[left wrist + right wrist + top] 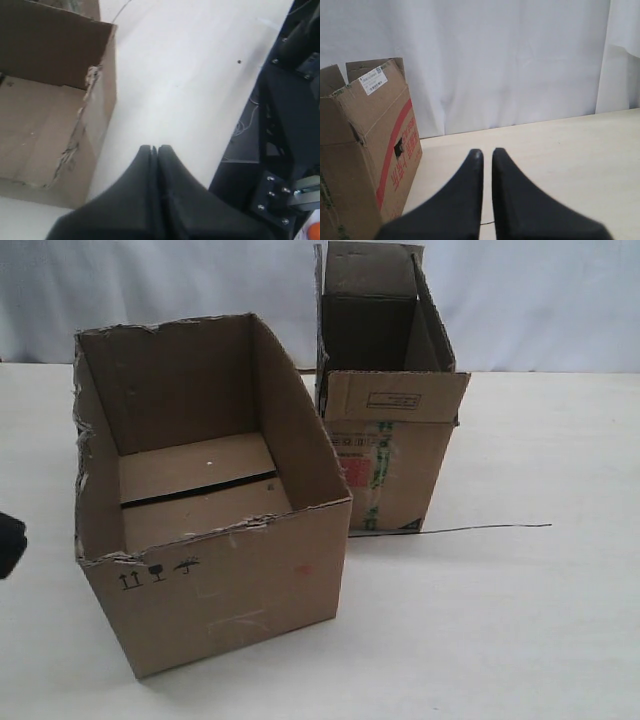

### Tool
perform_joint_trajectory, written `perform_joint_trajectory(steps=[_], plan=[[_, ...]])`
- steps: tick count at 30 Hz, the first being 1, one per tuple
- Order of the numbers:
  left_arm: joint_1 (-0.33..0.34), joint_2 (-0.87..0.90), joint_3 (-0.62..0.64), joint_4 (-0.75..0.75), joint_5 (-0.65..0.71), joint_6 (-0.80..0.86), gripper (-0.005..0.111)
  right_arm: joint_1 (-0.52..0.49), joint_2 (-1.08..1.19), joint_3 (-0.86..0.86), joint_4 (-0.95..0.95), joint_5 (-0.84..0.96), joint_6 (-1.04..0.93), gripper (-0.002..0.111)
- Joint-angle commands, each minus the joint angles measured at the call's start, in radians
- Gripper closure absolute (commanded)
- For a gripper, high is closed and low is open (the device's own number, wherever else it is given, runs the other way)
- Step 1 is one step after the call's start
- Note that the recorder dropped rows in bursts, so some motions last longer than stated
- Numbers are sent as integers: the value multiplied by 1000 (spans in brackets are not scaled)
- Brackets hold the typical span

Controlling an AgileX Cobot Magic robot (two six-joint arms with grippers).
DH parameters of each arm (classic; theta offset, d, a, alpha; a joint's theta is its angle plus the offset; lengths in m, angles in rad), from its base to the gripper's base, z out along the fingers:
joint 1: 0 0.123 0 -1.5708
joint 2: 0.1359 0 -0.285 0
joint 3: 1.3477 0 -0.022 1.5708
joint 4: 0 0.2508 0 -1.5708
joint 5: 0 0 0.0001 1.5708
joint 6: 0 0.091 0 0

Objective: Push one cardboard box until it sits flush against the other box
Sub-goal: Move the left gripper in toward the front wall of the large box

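Observation:
The wide, squat cardboard box (215, 510) with a torn rim stands open at the left of the white table; its ragged edge also shows in the left wrist view (55, 100). The other box (385, 440), narrower and taller with a red label, stands just behind its right side; whether they touch I cannot tell. It also appears in the right wrist view (365, 150). My left gripper (154, 148) is shut on nothing, beside the wide box's outer left wall, and shows as a dark tip (8, 542). My right gripper (486, 151) is shut with a thin slit, apart from the tall box.
A thin dark wire (480, 528) lies on the table to the right of the tall box. A white curtain (540, 290) hangs behind. The table's edge and the dark robot frame (285, 150) lie close to my left gripper.

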Motion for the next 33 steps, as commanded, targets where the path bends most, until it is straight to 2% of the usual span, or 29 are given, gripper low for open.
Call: perform_joint_trajectory(steps=[1,5,8,11,14,15,17,21,22,23,24,26,30,33], plan=[[-122,33,-2,-56,-100,-27,107,-2,-3,3,2,-9,4,103],[-246,117,-2,-161,-223,5,107,-2,-3,3,2,-9,4,103],[-348,186,-2,-127,-257,-21,107,-2,-3,3,2,-9,4,103],[-426,238,-4,-48,-292,-125,107,-2,-3,3,2,-9,4,103],[-487,276,-27,108,-276,-281,107,-2,-3,3,2,-9,4,103],[-527,300,-56,241,-239,-422,107,-2,-3,3,2,-9,4,103],[-570,322,-79,331,-197,-530,107,-2,-3,3,2,-9,4,103],[-674,372,-83,387,-160,-617,107,-2,-3,3,2,-9,4,103],[-741,407,-83,478,-152,-698,107,-2,-3,3,2,-9,4,103],[-768,422,-83,532,-146,-743,107,-2,-3,3,2,-9,4,103],[-827,461,-83,682,-134,-871,107,-2,-3,3,2,-9,4,103],[-889,517,-83,781,-157,-945,107,-2,-3,3,2,-9,4,103],[-920,607,-83,793,-189,-941,107,-2,-3,3,2,-9,4,103],[-920,631,-83,904,-191,-941,107,-2,-3,3,2,-9,4,103]])
